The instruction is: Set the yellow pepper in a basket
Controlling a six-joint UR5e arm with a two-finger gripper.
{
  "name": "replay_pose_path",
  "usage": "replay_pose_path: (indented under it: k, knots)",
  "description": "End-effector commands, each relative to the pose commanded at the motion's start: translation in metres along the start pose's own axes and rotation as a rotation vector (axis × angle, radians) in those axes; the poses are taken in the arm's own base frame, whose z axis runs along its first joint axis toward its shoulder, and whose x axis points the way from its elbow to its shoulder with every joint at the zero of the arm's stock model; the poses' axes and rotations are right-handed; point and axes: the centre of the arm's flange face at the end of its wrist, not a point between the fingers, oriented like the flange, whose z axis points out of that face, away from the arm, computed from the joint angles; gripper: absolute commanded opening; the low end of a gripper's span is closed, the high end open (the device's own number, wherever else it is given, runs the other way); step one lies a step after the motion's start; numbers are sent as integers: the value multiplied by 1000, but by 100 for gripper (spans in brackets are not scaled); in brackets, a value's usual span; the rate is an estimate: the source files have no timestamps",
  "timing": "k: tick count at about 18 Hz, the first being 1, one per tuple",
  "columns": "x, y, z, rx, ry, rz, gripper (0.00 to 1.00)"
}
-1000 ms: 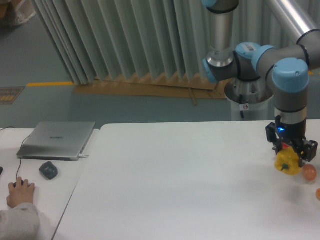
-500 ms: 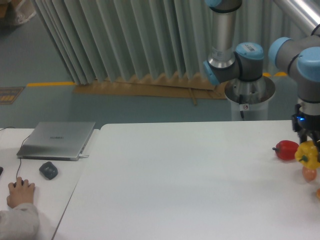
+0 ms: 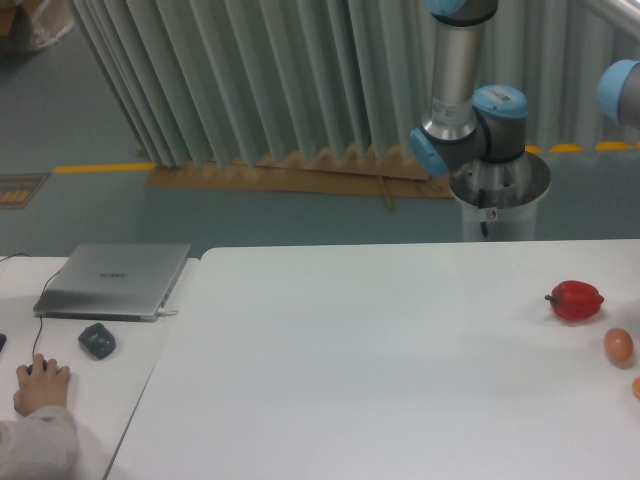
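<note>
The yellow pepper is out of view, and so is the gripper; both have passed beyond the right edge of the picture. Only the arm's upper links show at the top right, with a blue joint at the right edge. No basket shows.
A red pepper lies on the white table at the right. A small orange-tan egg-shaped thing lies near it, and another orange thing sits at the right edge. A laptop, a mouse and a person's hand are at the left.
The gripper carried the yellow pepper to the right, uncovering the red pepper, and has now left the picture with it.
</note>
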Motion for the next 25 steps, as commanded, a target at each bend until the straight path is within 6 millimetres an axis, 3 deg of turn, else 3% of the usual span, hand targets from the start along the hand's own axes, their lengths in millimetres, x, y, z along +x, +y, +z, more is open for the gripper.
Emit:
replay_pose_path:
  k: [3, 11, 13, 17, 21, 22, 23, 24, 25]
  knots:
    - [0, 24, 8, 6, 3, -40, 56]
    - [-16, 60, 36, 5, -22, -92, 56]
    - [-14, 80, 39, 18, -29, -111, 56]
    - [-21, 90, 48, 53, -83, -142, 56]
    - [-30, 106, 88, 61, -60, -150, 56]
    - [-30, 106, 88, 61, -58, -156, 56]
    - [-29, 103, 87, 61, -58, -152, 66]
    - [-28, 100, 89, 63, -54, -146, 95]
    - [-26, 100, 92, 66, -48, -152, 100]
